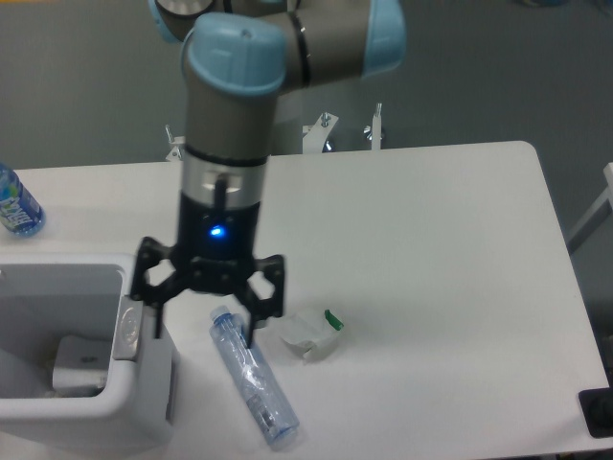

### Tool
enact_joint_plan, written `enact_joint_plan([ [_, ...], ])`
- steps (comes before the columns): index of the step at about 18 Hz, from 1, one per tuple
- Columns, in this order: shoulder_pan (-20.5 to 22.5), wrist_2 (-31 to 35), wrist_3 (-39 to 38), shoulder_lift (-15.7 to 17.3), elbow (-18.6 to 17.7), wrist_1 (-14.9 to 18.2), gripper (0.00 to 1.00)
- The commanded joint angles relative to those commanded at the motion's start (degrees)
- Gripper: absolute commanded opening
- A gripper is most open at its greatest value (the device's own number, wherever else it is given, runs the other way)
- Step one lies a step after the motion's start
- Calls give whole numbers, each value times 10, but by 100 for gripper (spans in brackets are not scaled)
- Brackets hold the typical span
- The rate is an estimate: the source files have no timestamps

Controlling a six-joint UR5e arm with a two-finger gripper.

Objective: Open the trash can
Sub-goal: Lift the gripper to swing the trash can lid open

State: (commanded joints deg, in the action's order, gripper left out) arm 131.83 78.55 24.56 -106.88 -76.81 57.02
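White plastic trash can (pixel 72 383) sits at the table's (pixel 431 249) front-left corner, interior showing from above. Gripper (pixel 203 324) hangs at its right rim, jaws spread and empty, left finger (pixel 153 321) by the grey latch (pixel 129 328). Clear bottle (pixel 254 377) lies beside it; crumpled wrapper (pixel 311 333) nearby. Blue bottle (pixel 16 203) at left edge.

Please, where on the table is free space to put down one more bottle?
The right half of the table is bare, from the crumpled wrapper to the right edge. The back strip behind the arm is free too. Crowded: front left, with trash can, gripper and lying bottle.
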Motion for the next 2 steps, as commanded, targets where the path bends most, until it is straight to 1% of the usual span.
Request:
enact_joint_plan([
  [1,5,46,73,3,-10,37,100],
  [2,11,69,108,4,-13,54,100],
])
